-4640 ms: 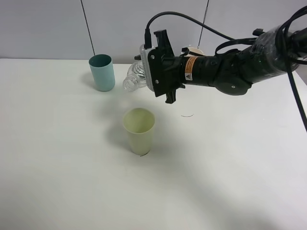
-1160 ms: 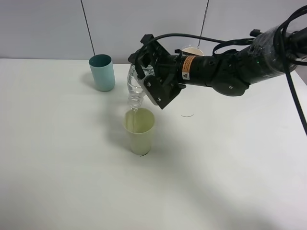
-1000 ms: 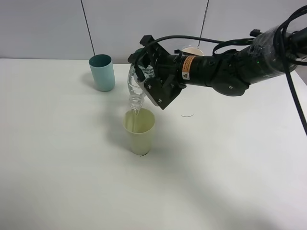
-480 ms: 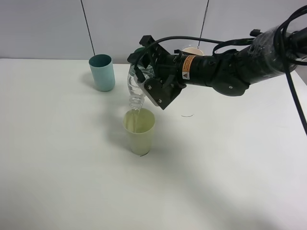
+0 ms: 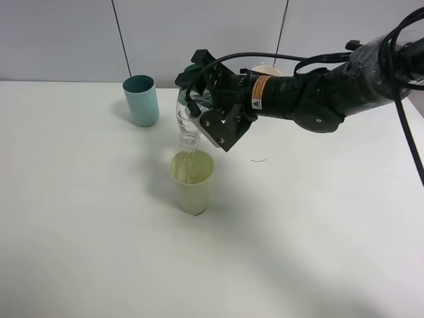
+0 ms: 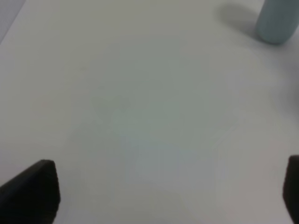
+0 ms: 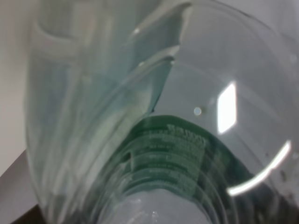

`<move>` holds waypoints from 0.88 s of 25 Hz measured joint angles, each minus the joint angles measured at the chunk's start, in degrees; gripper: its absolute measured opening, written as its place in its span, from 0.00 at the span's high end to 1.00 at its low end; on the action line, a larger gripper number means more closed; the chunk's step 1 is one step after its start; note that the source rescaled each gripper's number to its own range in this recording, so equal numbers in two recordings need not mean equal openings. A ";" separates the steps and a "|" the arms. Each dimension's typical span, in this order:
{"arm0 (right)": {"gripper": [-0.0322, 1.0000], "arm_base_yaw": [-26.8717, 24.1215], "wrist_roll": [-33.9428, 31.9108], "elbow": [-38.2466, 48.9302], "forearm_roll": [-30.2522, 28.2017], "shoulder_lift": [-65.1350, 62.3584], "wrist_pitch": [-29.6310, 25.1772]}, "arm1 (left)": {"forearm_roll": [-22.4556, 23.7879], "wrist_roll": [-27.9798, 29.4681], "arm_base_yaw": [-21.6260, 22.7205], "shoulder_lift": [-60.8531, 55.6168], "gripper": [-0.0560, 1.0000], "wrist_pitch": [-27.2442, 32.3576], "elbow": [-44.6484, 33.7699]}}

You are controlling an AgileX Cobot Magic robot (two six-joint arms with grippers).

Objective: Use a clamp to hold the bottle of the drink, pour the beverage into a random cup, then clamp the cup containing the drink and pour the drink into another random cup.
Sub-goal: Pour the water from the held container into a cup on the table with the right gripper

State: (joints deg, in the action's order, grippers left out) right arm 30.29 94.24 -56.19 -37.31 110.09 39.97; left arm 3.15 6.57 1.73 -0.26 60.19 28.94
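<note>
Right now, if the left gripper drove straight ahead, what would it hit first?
Probably the bare table: the left gripper points at it, jaws open, and the teal cup sits off its line.

Bright, diffuse light; the teal cup (image 5: 141, 101) throws a faint soft shadow toward nine o'clock. Both wrist views are blurred; white glare spots the bottle (image 7: 177, 154).
</note>
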 joint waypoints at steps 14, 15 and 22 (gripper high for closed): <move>0.97 0.29 6.63 0.00 -0.37 0.00 2.28 | 0.00 0.00 0.00 0.00 0.10 0.00 0.00; 0.97 0.49 6.85 0.00 -0.37 0.00 2.31 | 0.00 0.00 0.00 0.00 0.10 0.00 0.00; 0.97 0.68 9.15 0.00 -0.37 0.00 3.32 | 0.00 0.00 0.00 0.00 0.10 0.00 0.00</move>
State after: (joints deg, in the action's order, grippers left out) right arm 30.98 103.39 -56.19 -37.67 110.09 43.29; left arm 3.15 6.57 1.73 -0.26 60.19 28.94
